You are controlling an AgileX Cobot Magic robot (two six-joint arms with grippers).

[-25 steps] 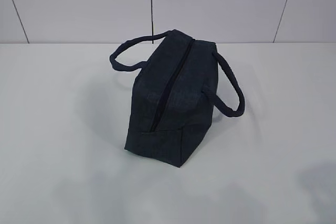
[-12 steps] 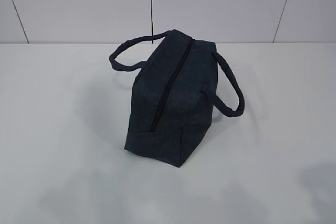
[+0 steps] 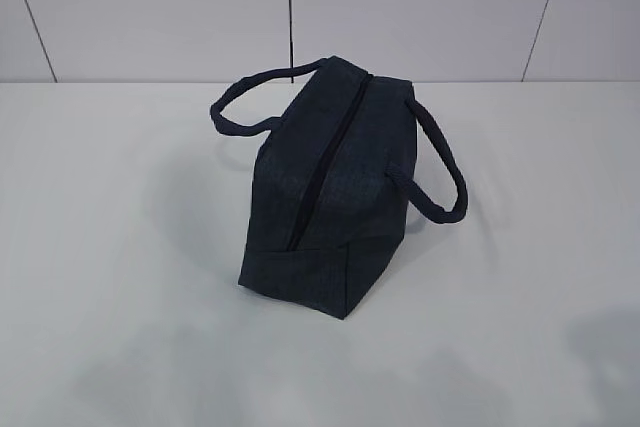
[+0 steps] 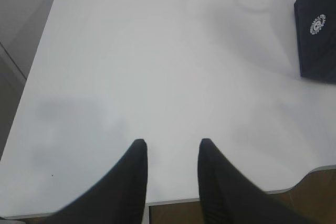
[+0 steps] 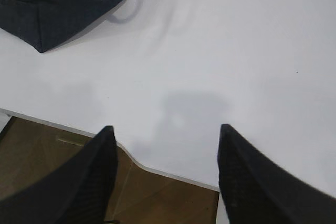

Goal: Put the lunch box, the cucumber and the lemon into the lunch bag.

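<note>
A dark navy lunch bag (image 3: pixel 325 192) stands at the centre of a white tabletop (image 3: pixel 120 247), its top zipper (image 3: pixel 330 152) closed and running from 12 toward 6 o'clock; one loop handle (image 3: pixel 240 107) hangs out toward 10 o'clock, the other (image 3: pixel 440 172) toward 3 o'clock. In the left wrist view, the left hand (image 4: pixel 170 148) hovers over bare tabletop near the front edge, its two dark fingers (image 4: pixel 137 166) a narrow gap apart and holding nothing, with a corner of the bag at 2 o'clock. In the right wrist view, the right hand (image 5: pixel 165 132) is spread wide and empty above the table edge, the bag at 11 o'clock.
</note>
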